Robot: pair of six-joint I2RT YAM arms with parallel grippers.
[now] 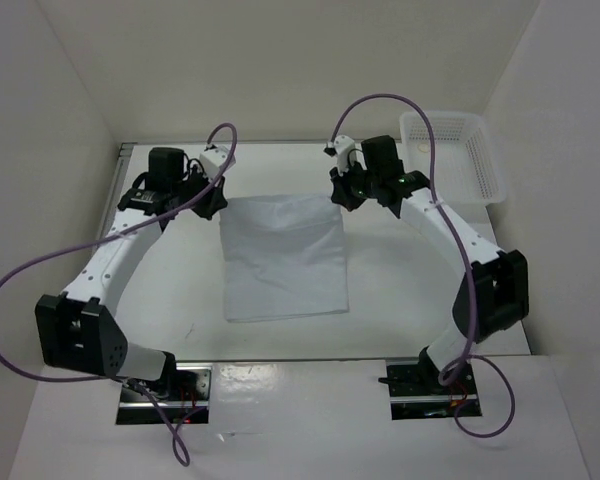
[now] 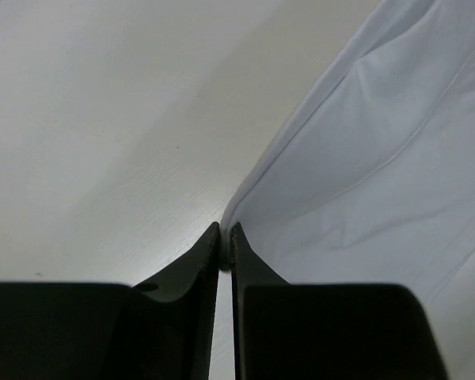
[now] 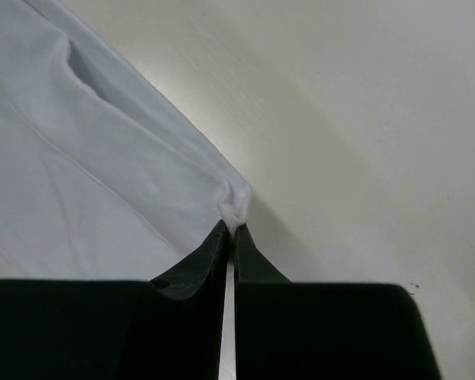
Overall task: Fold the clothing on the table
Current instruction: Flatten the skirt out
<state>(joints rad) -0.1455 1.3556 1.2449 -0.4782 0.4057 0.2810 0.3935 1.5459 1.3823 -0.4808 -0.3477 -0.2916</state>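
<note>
The clothing (image 1: pixel 283 257) is a plain white fabric piece spread as a rough rectangle in the middle of the table (image 1: pixel 380 290). My left gripper (image 1: pixel 216 203) is at its far left corner, shut on the clothing (image 2: pixel 364 158), with the fabric edge pinched between the black fingertips (image 2: pixel 236 241). My right gripper (image 1: pixel 338 192) is at the far right corner, shut on a small bunched fold of the clothing (image 3: pixel 87 182) that pokes up above its fingertips (image 3: pixel 220 236). Both held corners are raised well above the tabletop.
A white plastic mesh basket (image 1: pixel 458 155) stands at the far right corner of the table. White walls enclose the table on three sides. Purple cables (image 1: pixel 40 270) loop off both arms. Bare tabletop (image 2: pixel 103 142) lies left of the clothing.
</note>
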